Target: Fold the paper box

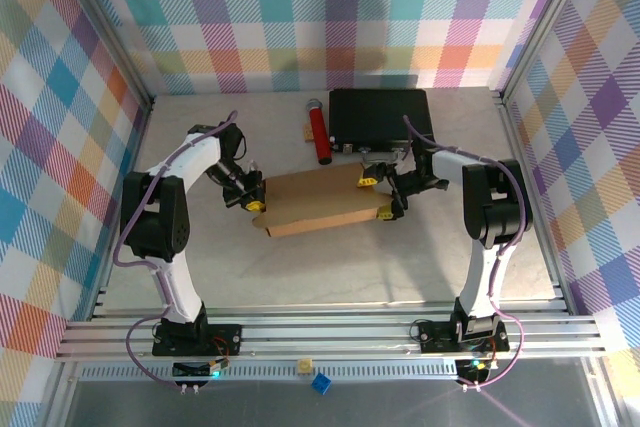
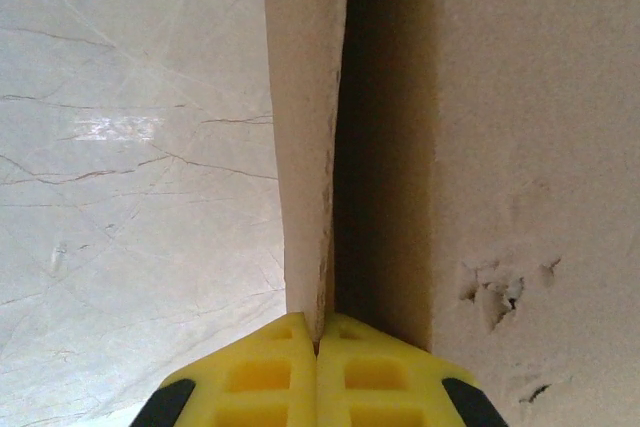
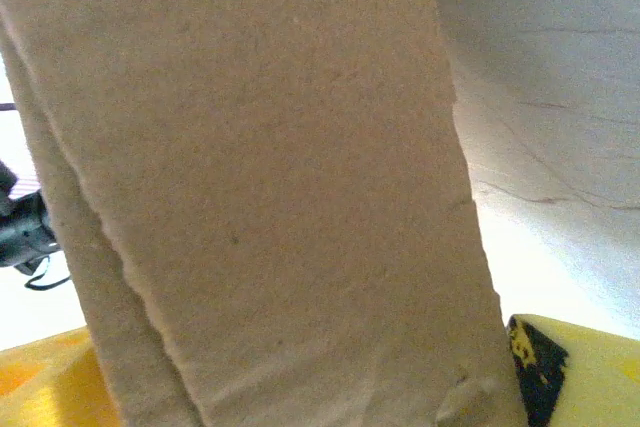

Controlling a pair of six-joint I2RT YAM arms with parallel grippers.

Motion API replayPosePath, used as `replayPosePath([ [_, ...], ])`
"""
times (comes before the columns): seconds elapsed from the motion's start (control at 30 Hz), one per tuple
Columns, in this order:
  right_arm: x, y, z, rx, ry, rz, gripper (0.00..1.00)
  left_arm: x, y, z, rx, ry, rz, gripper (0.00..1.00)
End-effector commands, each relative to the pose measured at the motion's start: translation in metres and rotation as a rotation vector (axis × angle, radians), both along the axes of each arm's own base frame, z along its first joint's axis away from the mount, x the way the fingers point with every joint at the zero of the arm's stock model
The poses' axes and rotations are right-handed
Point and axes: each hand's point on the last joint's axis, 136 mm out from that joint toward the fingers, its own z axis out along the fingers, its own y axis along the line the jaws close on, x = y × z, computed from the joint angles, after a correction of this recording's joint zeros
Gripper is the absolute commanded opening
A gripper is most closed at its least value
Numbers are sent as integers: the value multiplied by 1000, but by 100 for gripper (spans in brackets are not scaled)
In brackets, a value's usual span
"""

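Note:
The paper box (image 1: 320,199) is plain brown cardboard, lying across the middle of the table. My left gripper (image 1: 256,206) is at its left end, shut on a thin cardboard flap (image 2: 305,127) that stands edge-on between the yellow fingertips (image 2: 318,322). A broader panel (image 2: 540,147) rises to the right of that flap. My right gripper (image 1: 373,197) is at the box's right end with its yellow fingers spread wide, one at each corner. In the right wrist view a cardboard panel (image 3: 260,177) covers the gap between those fingers (image 3: 575,372).
A black hard case (image 1: 380,117) stands just behind the box's right end and the right gripper. A red cylinder with a dark tip (image 1: 320,135) lies to the left of the case. Plaid walls enclose the marble-look table (image 1: 330,277), bare in front of the box.

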Motion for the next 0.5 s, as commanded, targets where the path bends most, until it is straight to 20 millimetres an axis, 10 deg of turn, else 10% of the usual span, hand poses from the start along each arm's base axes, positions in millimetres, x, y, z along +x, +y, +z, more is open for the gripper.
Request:
replayPosePath([
  [0.0, 5, 8, 13, 86, 1, -9, 89, 1, -6, 8, -52, 26, 19, 0],
  [0.27, 8, 8, 21, 68, 25, -43, 72, 8, -9, 16, -74, -2, 36, 0],
  [0.47, 15, 7, 31, 39, 45, -77, 57, 16, -2, 38, -29, -63, 48, 38],
])
